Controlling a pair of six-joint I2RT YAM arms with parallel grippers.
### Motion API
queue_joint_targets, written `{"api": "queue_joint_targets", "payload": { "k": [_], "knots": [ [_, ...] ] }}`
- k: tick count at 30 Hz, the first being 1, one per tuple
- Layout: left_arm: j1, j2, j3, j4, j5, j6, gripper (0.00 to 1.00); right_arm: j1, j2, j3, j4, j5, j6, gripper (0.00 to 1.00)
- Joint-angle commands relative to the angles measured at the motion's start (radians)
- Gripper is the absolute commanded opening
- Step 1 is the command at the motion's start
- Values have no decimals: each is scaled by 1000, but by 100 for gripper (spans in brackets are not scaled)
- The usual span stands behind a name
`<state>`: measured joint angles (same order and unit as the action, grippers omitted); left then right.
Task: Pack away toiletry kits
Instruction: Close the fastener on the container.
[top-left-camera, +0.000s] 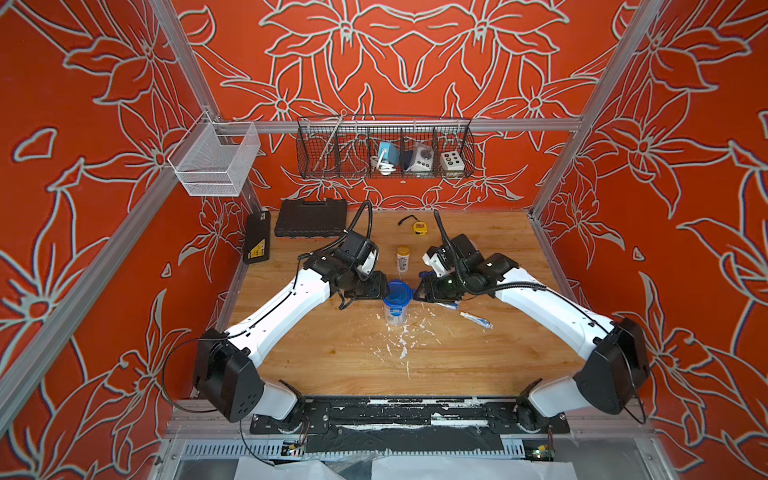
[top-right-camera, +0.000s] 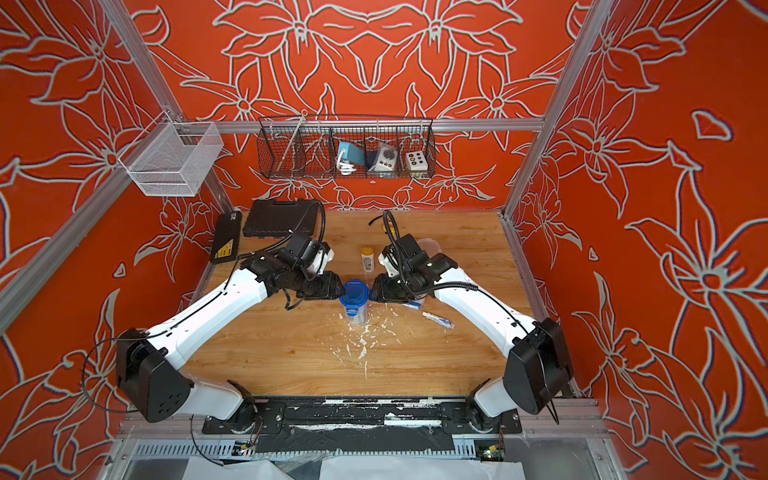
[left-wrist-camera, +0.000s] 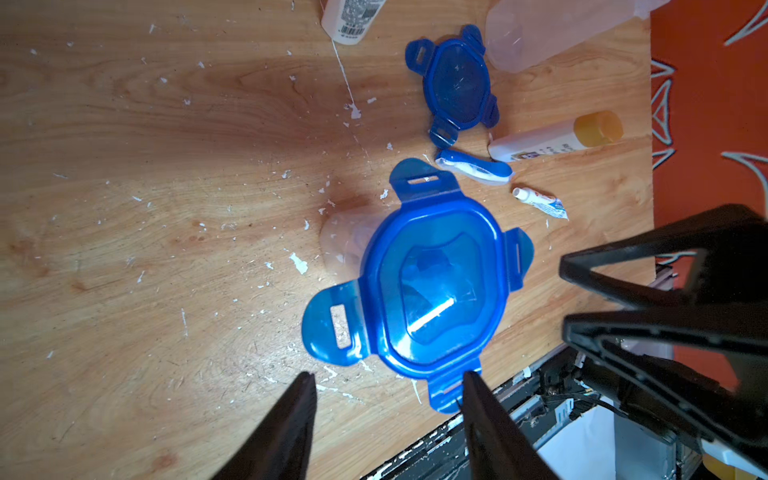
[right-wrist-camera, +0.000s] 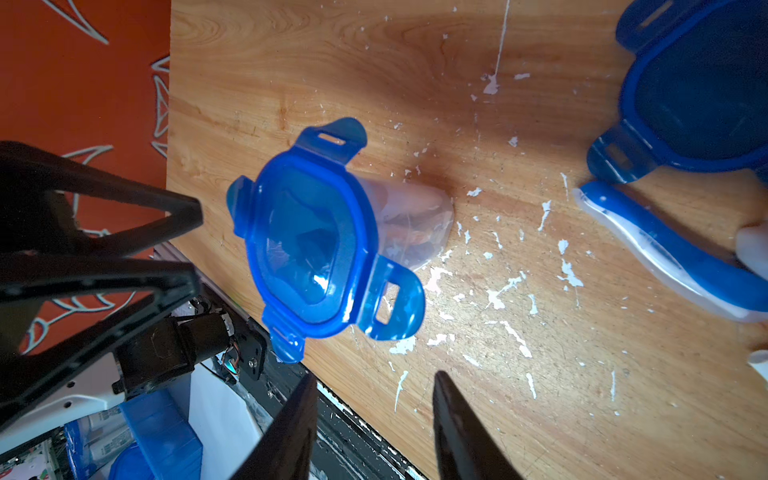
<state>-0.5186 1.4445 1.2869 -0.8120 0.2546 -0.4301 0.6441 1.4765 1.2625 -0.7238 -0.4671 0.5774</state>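
Note:
A clear tub (top-left-camera: 396, 312) with a blue four-tab lid (left-wrist-camera: 436, 291) stands upright mid-table, its tabs sticking outward. My left gripper (left-wrist-camera: 388, 376) is open at the lid's left side, with one fingertip (left-wrist-camera: 471, 386) against a tab. Opposite it, on the right side, my right gripper (right-wrist-camera: 374, 376) is open with nothing between its fingers. A loose blue lid (left-wrist-camera: 457, 87), a second clear tub (left-wrist-camera: 540, 33) on its side, a blue toothbrush (left-wrist-camera: 473, 166), a small tube (left-wrist-camera: 540, 201) and a yellow-capped bottle (left-wrist-camera: 557, 137) lie beyond.
Another yellow-capped bottle (top-left-camera: 403, 257) stands behind the tub. Two black cases (top-left-camera: 311, 216) (top-left-camera: 257, 237) sit at the back left and a yellow tape measure (top-left-camera: 419, 227) at the back. A wire basket (top-left-camera: 386, 149) hangs on the wall.

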Motion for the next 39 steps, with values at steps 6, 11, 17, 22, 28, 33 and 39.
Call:
{"api": "queue_joint_targets", "payload": {
  "k": [6,11,17,22,28,33,39],
  "knots": [
    [-39,65,54,-53,-76,56,53,29,39,78,-58,47,-48,48],
    [-43,75,51,-53,-95,57,52,44,78,79,-51,37,-51,47],
    [-43,89,48,-52,-107,68,51,49,111,74,-25,28,-53,46],
    [-43,104,45,-49,-115,82,51,49,128,78,-22,32,-56,46],
    [-44,130,50,-49,-118,94,49,49,144,80,-7,27,-57,45],
    [-44,133,48,-52,-112,101,49,49,167,98,-8,15,-66,44],
    [-44,134,31,-44,-93,99,47,50,190,111,-21,13,-80,42]
  ]
}}
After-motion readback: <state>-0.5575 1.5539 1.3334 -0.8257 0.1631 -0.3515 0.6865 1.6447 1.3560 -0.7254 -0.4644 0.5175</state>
